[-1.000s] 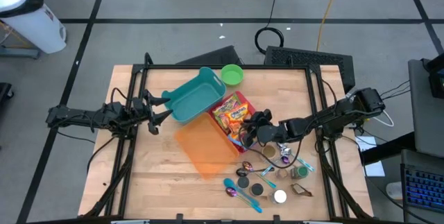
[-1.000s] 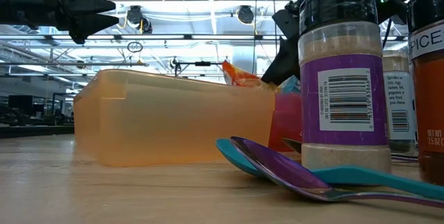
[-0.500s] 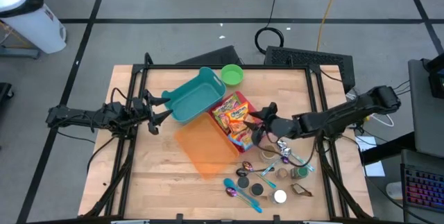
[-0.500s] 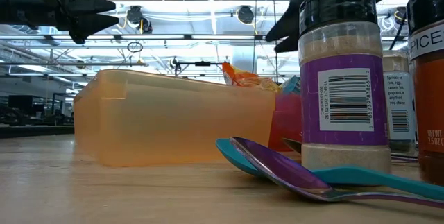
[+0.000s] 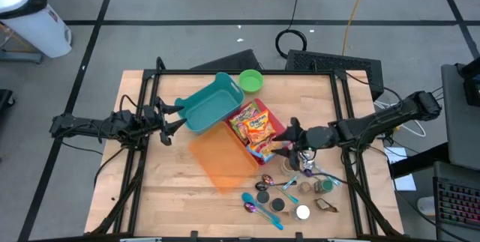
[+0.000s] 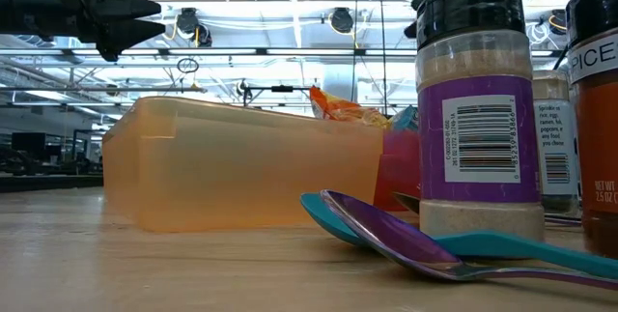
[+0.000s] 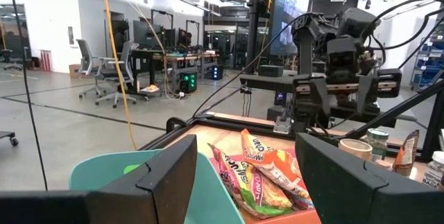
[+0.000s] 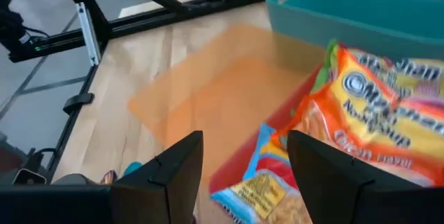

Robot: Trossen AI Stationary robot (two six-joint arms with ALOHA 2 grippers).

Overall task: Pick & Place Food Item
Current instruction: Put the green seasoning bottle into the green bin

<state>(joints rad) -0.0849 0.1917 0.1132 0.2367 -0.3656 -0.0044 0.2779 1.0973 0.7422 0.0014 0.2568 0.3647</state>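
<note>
The crinkled orange-and-yellow noodle packets (image 5: 256,131) lie piled in a red plastic tray (image 5: 279,127) near the middle of the pale wooden tabletop (image 5: 165,186), their edges sticking up over its rim. The right gripper (image 5: 291,135) hangs just beside the tray's edge with its fingers apart and nothing between them; its wrist view looks straight onto the packets (image 8: 361,120). A translucent orange plastic container (image 5: 221,159) sits against the tray's other side, and a teal plastic bin (image 5: 212,103) stands behind both, with a green round bowl (image 5: 250,81) next to it. Near the table's front edge are a teal spoon (image 5: 264,214), a purple spoon (image 5: 250,208) and several spice jars, one with a purple label (image 6: 476,109). The left gripper (image 5: 169,123) waits above the table's left side, fingers apart and empty. Around the table is grey floor crossed by black tape lines (image 5: 97,23); the low view shows a bright hall with ceiling lights.
</note>
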